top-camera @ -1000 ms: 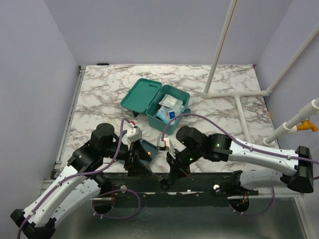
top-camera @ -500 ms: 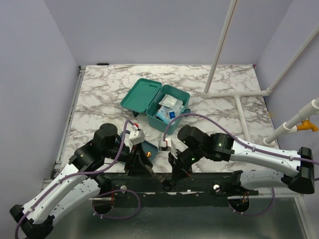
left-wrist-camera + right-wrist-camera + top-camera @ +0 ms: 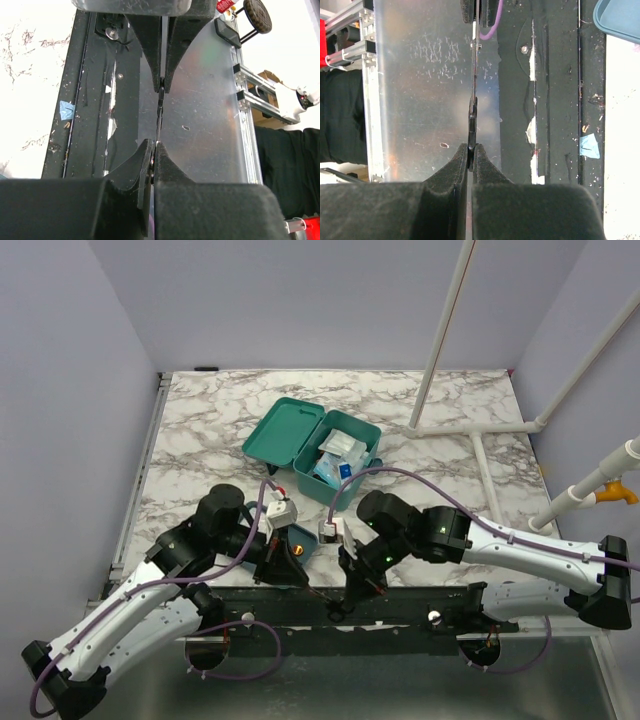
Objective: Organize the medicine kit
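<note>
Left gripper (image 3: 154,146) has closed on the scissors that the shut right gripper (image 3: 471,148) pinches

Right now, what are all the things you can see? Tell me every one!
table: one, white-and-grey marble, under everything
medicine kit: one, teal-green, lid open, mid-table
packets: several, white and blue, inside the kit
tray: one, darker teal, table's near edge
pipes: several, white, right side
tape scrap: one, blue, on the black rail
scissors: one pair, black-handled, pinched between both grippers
left gripper: one, black, shut on the scissors
right gripper: one, black, shut on the scissors
</note>
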You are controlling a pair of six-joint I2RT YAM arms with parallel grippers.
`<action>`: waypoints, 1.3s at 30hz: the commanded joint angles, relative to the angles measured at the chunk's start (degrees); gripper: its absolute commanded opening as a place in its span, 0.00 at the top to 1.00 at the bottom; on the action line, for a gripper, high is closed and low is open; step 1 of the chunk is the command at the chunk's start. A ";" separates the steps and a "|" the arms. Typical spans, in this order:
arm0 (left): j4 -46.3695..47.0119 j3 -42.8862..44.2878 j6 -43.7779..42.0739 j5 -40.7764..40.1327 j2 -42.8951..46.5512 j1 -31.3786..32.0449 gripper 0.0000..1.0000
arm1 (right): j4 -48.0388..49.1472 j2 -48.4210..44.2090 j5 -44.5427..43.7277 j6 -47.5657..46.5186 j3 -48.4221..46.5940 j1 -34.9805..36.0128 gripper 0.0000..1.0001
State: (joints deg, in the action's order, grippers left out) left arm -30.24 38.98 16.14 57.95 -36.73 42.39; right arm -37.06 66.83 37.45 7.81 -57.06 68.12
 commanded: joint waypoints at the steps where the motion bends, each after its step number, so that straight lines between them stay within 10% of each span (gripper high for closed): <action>1: -0.43 2.52 -0.93 1.27 -0.66 0.25 1.00 | -1.54 -0.82 0.03 -0.98 -2.13 -0.38 0.99; 10: 0.14 5.45 0.63 -5.09 -2.73 0.24 1.00 | -0.41 -6.20 -17.30 2.29 -3.93 -0.48 0.50; 19: 6.25 6.45 6.48 -11.84 -3.39 -2.67 1.00 | 7.61 -13.61 -42.33 9.43 -2.00 -0.47 0.27; 39: 34.45 1.64 32.61 -18.12 -6.71 -25.96 1.00 | 34.13 -9.32 -69.50 17.88 3.49 -0.74 0.23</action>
State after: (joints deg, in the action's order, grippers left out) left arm -6.31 41.60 40.62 44.75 -40.84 16.91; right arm -10.44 56.90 -26.39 25.47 -53.80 67.75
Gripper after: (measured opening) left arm 0.035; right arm 0.764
